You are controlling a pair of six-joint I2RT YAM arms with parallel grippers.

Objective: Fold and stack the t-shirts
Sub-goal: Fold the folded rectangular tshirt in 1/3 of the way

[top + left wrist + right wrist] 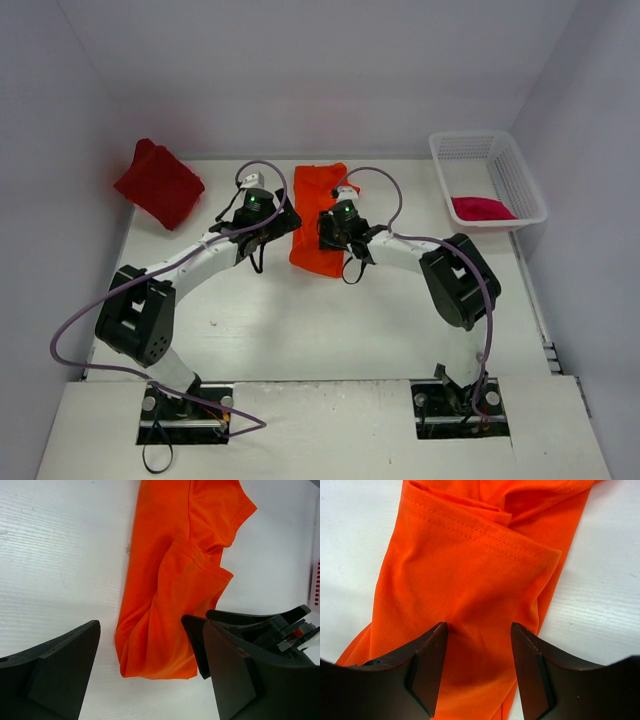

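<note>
The orange t-shirt (318, 215) lies folded into a long strip at the middle of the table (300, 320), one sleeve turned over on top (200, 575). My left gripper (278, 222) stands wide open over the strip's left edge, and the near end of the shirt (155, 650) shows between its fingers (55, 675). My right gripper (337, 232) is open and sits low on the orange cloth (470, 570), which lies flat between its fingers (430, 665). The dark red t-shirt (158, 184) rests folded at the back left. The crimson-pink t-shirt (482, 208) lies in the basket.
A white mesh basket (512, 170) stands at the back right corner of the table. White walls close in the table on three sides. Both arms reach in from the near edge, and their grippers are close together over the orange shirt.
</note>
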